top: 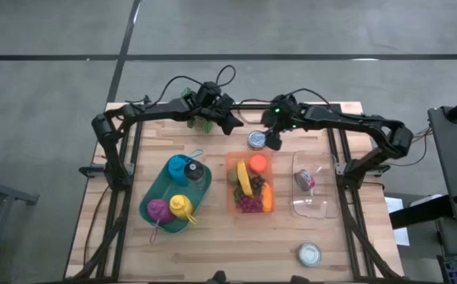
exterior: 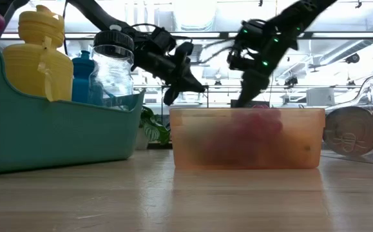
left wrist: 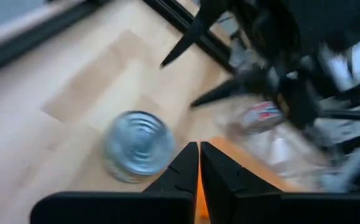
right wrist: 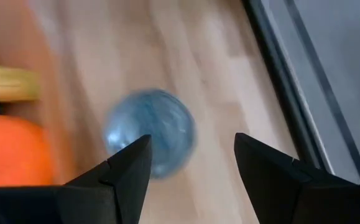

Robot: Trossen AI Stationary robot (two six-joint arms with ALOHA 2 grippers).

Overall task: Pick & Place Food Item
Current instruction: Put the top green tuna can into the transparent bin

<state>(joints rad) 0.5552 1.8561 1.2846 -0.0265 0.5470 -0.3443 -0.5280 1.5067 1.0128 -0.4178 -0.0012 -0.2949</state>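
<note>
Right hand [top: 273, 143] hangs spread and empty over the tin can [top: 256, 140] near the orange food bin [top: 249, 184], left hand [top: 234, 121] clenched nearby, so reach step, next likely lowering onto the can.

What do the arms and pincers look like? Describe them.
Both arms are dark with slim jointed links and black cables looping over them. The right arm shows small green lights near its wrist. Each pincer, left and right, has two dark, pointed, wedge-shaped fingers.
</note>
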